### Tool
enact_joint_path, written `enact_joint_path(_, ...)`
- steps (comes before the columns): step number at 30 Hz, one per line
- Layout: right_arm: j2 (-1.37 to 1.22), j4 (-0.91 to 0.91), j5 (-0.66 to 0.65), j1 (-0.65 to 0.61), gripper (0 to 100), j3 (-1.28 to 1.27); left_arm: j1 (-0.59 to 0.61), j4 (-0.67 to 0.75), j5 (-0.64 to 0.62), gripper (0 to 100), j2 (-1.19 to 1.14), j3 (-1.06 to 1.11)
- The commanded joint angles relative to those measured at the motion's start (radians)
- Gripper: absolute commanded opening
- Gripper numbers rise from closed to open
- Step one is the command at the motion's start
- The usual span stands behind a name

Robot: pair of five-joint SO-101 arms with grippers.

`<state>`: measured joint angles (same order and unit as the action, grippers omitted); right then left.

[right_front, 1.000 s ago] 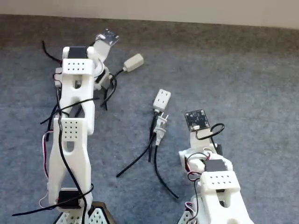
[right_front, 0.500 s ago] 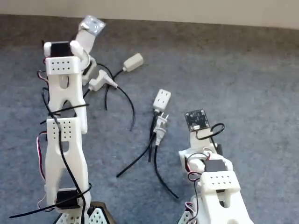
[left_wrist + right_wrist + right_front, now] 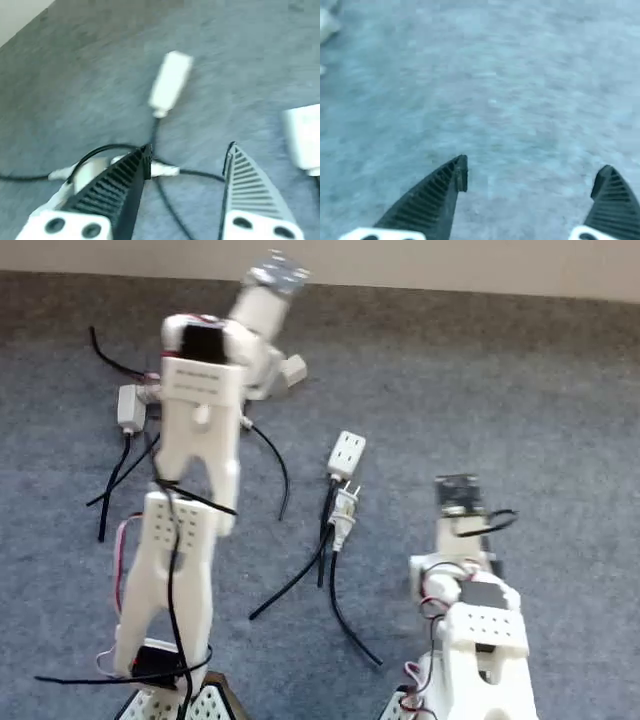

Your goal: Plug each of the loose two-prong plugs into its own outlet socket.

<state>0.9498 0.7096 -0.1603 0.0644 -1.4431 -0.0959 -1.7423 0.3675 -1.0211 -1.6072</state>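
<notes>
The left arm's jaws stood apart and empty. A white plug [image 3: 95, 167] lay on the grey surface [image 3: 540, 390], partly hidden behind one of them. Past their tips lay a second outlet socket [image 3: 170, 82] on its black cord, unplugged. In the high view the left arm [image 3: 195, 450] rose far-left of the middle outlet socket [image 3: 347, 452]. A two-prong plug [image 3: 343, 508] lay just on the near side of that socket, prongs toward it, not inserted. A white block on a black cord [image 3: 130, 406] lay well left of it. The right arm's jaws gaped wide, empty, over bare surface, and the right arm [image 3: 470, 610] sat near-right of the middle socket.
</notes>
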Motion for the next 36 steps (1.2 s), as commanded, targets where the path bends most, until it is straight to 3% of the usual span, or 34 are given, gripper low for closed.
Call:
enact_joint_path(1, 0.019, -0.005, 0.028, 0.076, 37.9, 0.067, -0.128, -0.011, -0.014, 23, -0.001, -0.036)
enact_joint_path(7, 0.019, -0.008, 0.026, 0.159, 37.9, 0.061, -0.228, -0.008, -0.046, 23, -0.128, -0.038)
enact_joint_path(18, 0.019, -0.012, -0.015, 0.073, 37.9, 0.054, -0.294, 0.006, -0.048, 23, -0.248, -0.045)
enact_joint_path(36, 0.019, -0.013, -0.023, 0.042, 37.9, 0.022, -0.294, 0.018, -0.046, 23, -0.315, -0.045)
